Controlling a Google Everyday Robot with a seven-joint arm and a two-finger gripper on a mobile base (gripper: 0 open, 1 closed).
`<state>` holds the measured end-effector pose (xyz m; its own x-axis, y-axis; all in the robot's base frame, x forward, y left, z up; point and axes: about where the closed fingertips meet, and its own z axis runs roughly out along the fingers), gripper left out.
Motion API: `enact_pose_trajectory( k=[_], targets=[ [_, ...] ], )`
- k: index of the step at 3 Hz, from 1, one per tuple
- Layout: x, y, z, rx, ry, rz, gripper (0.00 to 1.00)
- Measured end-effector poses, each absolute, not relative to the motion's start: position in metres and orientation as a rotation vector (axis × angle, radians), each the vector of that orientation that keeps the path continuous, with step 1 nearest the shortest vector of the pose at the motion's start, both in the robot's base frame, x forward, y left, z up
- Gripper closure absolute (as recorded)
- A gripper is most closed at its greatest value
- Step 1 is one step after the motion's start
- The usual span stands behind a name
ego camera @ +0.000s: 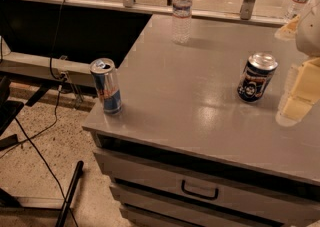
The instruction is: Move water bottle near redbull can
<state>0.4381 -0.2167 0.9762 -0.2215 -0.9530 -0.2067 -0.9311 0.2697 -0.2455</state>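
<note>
Tabletop: water bottle upright, hand far right

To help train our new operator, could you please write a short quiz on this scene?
1. True or false: the water bottle touches the redbull can.
2. Which stands nearest the gripper at the table's right edge? A) redbull can B) navy can C) water bottle
3. Fill in: the redbull can stands at the table's front-____ corner.
Key: 1 false; 2 B; 3 left.
</note>
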Motion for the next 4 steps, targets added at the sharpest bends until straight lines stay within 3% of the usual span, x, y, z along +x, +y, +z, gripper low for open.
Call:
enact_pose_trajectory(
  k=[2, 4],
  targets=[
    [0.456, -0.212, 0.979, -1.726, 2.191, -0.084, 0.00],
    [0.551, -0.184, 1.017, -1.674, 1.948, 0.003, 0.00]
  ],
)
